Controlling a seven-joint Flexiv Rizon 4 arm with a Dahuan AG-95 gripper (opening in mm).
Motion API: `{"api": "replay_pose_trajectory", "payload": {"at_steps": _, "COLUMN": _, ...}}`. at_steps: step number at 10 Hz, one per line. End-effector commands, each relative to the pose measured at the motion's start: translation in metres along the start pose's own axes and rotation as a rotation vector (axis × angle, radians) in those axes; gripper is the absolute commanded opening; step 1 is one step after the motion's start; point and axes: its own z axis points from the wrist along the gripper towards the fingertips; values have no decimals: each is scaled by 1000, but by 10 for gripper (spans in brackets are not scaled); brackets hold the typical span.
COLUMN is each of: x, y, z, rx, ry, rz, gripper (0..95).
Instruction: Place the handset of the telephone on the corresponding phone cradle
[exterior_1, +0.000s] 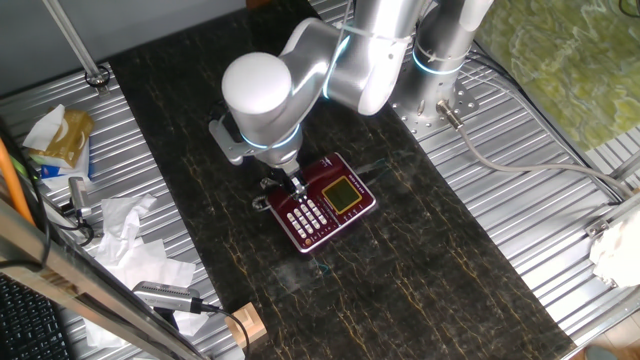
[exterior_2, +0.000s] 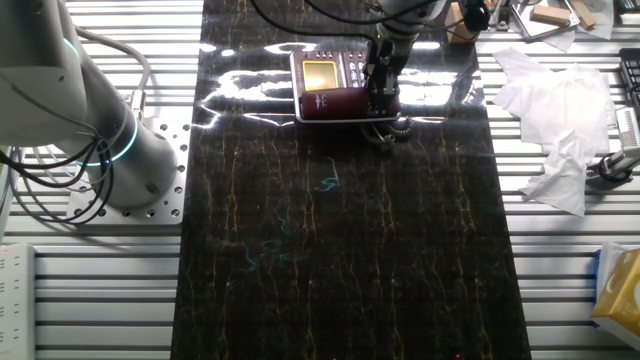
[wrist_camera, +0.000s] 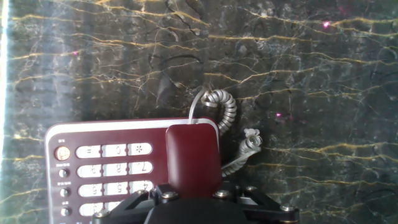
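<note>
Black marbled table (exterior_2: 340, 250): carries the telephone; the arm reaches over its far part in the other fixed view.

Arm (exterior_1: 300, 70): silver, bent down over the phone, wrist directly above the keypad-side edge.

Telephone (exterior_1: 335, 200): dark red base with a yellow-green display and white keys. In one fixed view it sits just below the wrist, long axis running from about 8 o'clock to 2 o'clock.

Phone cradle (wrist_camera: 211, 134): the strip along the base's edge, at 3 o'clock of the keypad in the hand view. Only its far end shows; the rest is covered.

Handset (wrist_camera: 193, 155): narrow dark red bar. In the hand view it lies straight ahead of the fingers, long axis pointing to 12 o'clock, parallel to the cradle strip and squarely over it. Whether it is fully seated or a little above the recess cannot be told.

Gripper (exterior_2: 384, 92): fingers themselves hidden below the frame in the hand view; the handset's near end runs under the gripper body, so it is judged narrow and clamped on the handset, though contact is not plainly visible.

Cord (wrist_camera: 225, 111): grey curly coil, on the table at 1 o'clock of the handset's tip, touching the base corner.

Judgement: alignment looks done; what remains is a straight descent or release.
</note>
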Motion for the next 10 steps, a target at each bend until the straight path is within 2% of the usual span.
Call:
{"api": "replay_pose_trajectory", "payload": {"at_steps": 1, "x": 0, "y": 0, "z": 0, "rx": -2, "ry": -4, "rz": -5, "gripper": 570}}
{"api": "replay_pose_trajectory", "payload": {"at_steps": 4, "x": 0, "y": 0, "z": 0, "rx": -5, "ry": -4, "rz": -11, "gripper": 570}}
{"api": "replay_pose_trajectory", "payload": {"at_steps": 5, "x": 0, "y": 0, "z": 0, "rx": -45, "ry": -3, "rz": -4, "gripper": 570}}
{"api": "replay_pose_trajectory", "payload": {"at_steps": 6, "x": -1, "y": 1, "z": -1, "rx": -103, "ry": -11, "rz": -7, "gripper": 570}}
{"api": "replay_pose_trajectory", "payload": {"at_steps": 7, "x": -1, "y": 1, "z": -2, "rx": -163, "ry": -22, "rz": -15, "gripper": 760}}
{"api": "replay_pose_trajectory", "payload": {"at_steps": 8, "x": -1, "y": 3, "z": -7, "rx": -247, "ry": -37, "rz": -26, "gripper": 760}}
{"api": "replay_pose_trajectory", "payload": {"at_steps": 9, "x": -1, "y": 6, "z": -12, "rx": -268, "ry": -36, "rz": -34, "gripper": 760}}
{"api": "replay_pose_trajectory", "payload": {"at_steps": 10, "x": -2, "y": 9, "z": -20, "rx": -269, "ry": -30, "rz": -44, "gripper": 760}}
